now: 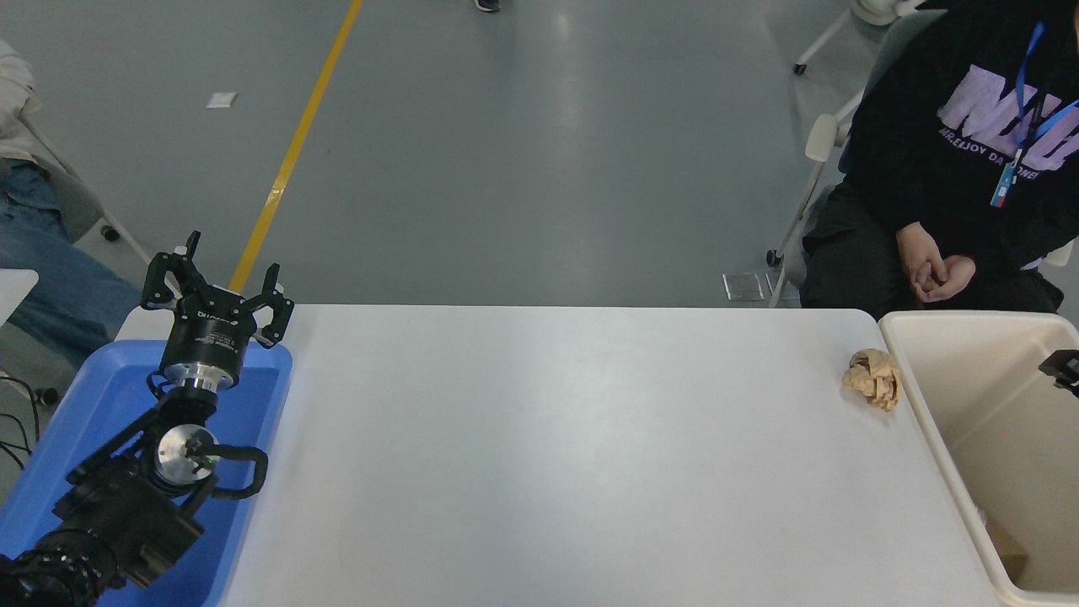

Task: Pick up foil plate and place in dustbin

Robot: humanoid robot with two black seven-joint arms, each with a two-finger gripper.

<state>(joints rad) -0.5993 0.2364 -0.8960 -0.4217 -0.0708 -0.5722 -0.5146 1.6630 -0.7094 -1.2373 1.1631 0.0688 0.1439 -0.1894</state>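
Note:
The foil plate is out of view on the table and in what shows of the bin. The cream dustbin (927,421) stands at the table's right end, its inside mostly bare, with a brown scrap (1007,552) near its bottom. A small black part of my right gripper (1064,368) pokes in from the right edge over the bin; its state does not show. My left gripper (221,282) is parked open and empty at the lower left, above the blue tray.
A crumpled brown paper ball (873,378) lies on the white table (548,455) just left of the bin's rim. A shallow blue tray (257,396) sits at the left end under my left arm. A person (952,169) sits behind the far right corner, hands folded.

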